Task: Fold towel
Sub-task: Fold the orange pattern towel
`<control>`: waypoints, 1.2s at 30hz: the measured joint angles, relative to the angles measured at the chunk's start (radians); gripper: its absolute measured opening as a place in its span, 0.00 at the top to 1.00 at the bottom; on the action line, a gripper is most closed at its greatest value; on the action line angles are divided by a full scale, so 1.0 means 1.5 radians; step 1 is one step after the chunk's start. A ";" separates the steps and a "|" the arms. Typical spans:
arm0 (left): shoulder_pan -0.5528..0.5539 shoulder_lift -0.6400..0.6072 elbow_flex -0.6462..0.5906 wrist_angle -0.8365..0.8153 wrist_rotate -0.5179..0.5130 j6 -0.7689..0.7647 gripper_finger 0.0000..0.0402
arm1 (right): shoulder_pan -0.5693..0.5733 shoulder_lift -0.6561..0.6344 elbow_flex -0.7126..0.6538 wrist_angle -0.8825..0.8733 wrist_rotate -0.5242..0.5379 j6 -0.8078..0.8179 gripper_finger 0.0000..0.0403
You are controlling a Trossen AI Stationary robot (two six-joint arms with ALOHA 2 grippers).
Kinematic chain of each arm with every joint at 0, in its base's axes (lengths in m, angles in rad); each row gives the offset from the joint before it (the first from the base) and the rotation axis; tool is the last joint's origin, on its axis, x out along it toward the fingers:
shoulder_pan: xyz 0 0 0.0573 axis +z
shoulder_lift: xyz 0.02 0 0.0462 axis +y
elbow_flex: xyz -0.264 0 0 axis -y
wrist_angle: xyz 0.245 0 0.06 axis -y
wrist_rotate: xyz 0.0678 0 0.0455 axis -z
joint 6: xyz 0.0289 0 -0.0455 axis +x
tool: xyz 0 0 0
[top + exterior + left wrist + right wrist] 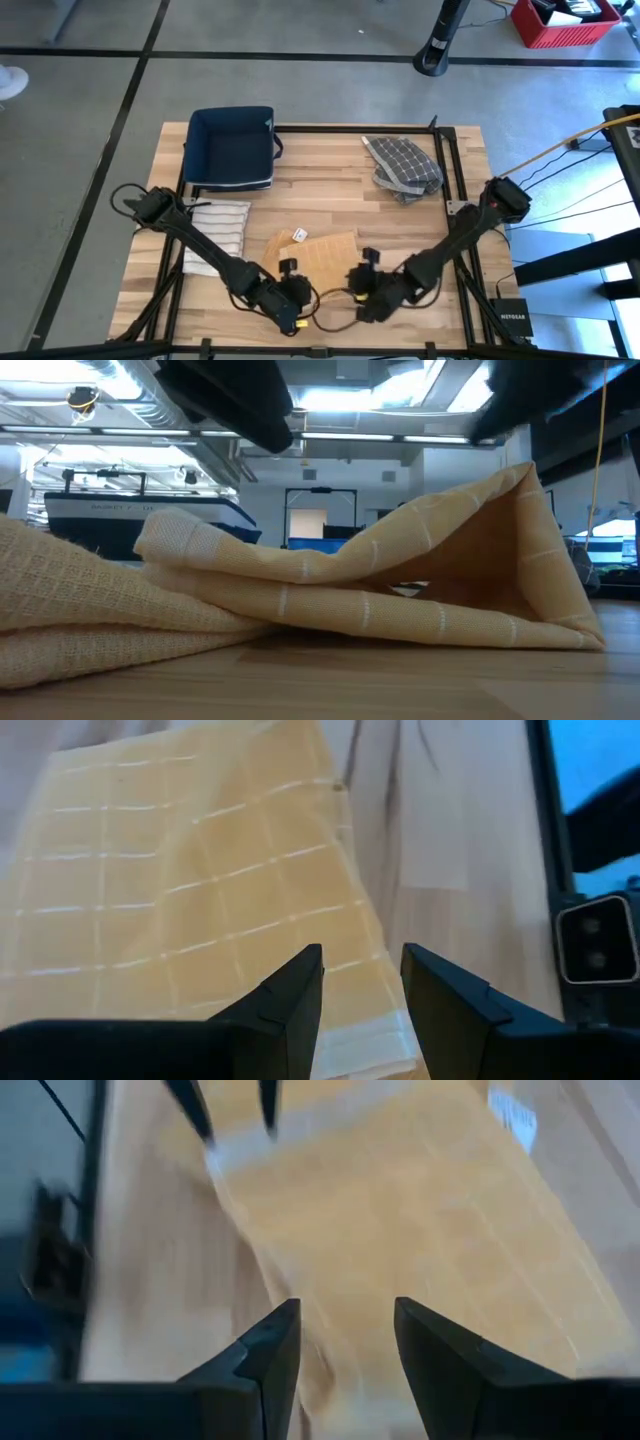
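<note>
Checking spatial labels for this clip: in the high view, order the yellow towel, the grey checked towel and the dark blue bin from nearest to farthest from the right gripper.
From the right gripper, by the table's near edge:
1. yellow towel, just beside it, centre of the table.
2. grey checked towel, crumpled at the far right.
3. dark blue bin, at the far left corner.

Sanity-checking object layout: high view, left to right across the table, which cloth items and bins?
Striped white towel → navy bin → yellow towel → grey checked towel.
</note>
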 joint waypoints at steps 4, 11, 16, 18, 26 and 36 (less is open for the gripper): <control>0.002 0.004 0.000 0.017 0.005 0.023 0.67 | 0.059 0.000 -0.002 -0.064 0.042 0.019 0.59; 0.029 0.023 0.000 0.019 0.002 0.065 0.67 | 0.089 0.000 -0.035 -0.035 0.230 0.038 0.59; 0.053 0.058 0.000 -0.040 0.013 0.054 0.67 | 0.051 0.000 -0.069 0.023 0.113 0.037 0.59; 0.058 0.063 0.000 -0.075 0.013 0.030 0.67 | 0.058 0.000 -0.069 0.025 0.087 0.052 0.59; 0.058 0.064 0.000 -0.085 0.005 0.011 0.67 | 0.117 0.039 -0.069 0.016 0.133 0.237 0.59; 0.058 0.064 0.000 -0.060 0.002 0.034 0.67 | 0.115 0.115 -0.056 0.027 0.159 0.433 0.59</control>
